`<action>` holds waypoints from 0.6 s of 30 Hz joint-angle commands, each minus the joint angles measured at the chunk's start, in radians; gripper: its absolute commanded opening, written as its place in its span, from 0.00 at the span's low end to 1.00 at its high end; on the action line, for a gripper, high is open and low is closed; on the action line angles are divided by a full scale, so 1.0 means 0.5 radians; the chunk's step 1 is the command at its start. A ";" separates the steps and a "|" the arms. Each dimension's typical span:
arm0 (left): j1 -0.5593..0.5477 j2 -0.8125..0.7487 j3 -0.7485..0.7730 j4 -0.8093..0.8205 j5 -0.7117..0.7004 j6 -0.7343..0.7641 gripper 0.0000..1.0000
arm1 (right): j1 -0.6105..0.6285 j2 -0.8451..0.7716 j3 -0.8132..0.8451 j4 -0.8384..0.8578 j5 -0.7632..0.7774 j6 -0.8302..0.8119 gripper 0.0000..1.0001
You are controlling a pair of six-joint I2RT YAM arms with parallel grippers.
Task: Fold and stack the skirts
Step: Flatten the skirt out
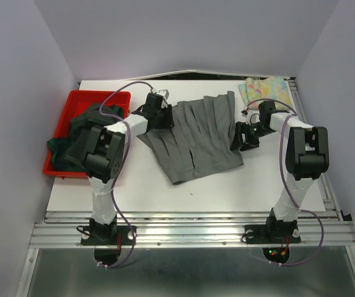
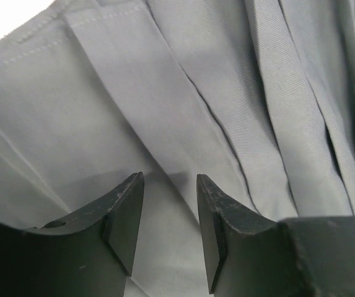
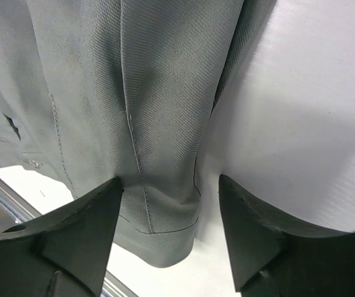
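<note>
A grey pleated skirt [image 1: 196, 139] lies spread flat on the white table [image 1: 258, 185]. My left gripper [image 1: 163, 119] hovers over its upper left part. In the left wrist view this gripper [image 2: 169, 179] stands open just above the pleats [image 2: 227, 93], with nothing pinched. My right gripper [image 1: 244, 143] is at the skirt's right edge. It is also open [image 3: 171, 180], and a hemmed corner of the skirt [image 3: 152, 93] lies loose between its fingers. A pastel floral skirt [image 1: 265, 90] lies folded at the back right corner.
A red bin [image 1: 72, 99] stands at the left of the table and holds a heap of dark garments [image 1: 81, 133]. Bare table surface [image 3: 301, 93] shows right of the grey skirt. Purple cables loop over both arms.
</note>
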 commanded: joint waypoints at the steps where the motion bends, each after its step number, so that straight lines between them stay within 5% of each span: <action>1: -0.006 -0.069 -0.042 0.106 0.095 -0.094 0.50 | -0.007 0.007 0.073 -0.040 0.015 -0.019 0.71; 5: -0.006 -0.011 -0.042 0.158 0.135 -0.125 0.46 | -0.007 0.022 0.070 -0.061 0.009 -0.035 0.73; 18: 0.003 0.014 0.086 0.238 0.144 -0.128 0.00 | -0.007 0.059 0.070 -0.092 0.030 -0.074 0.73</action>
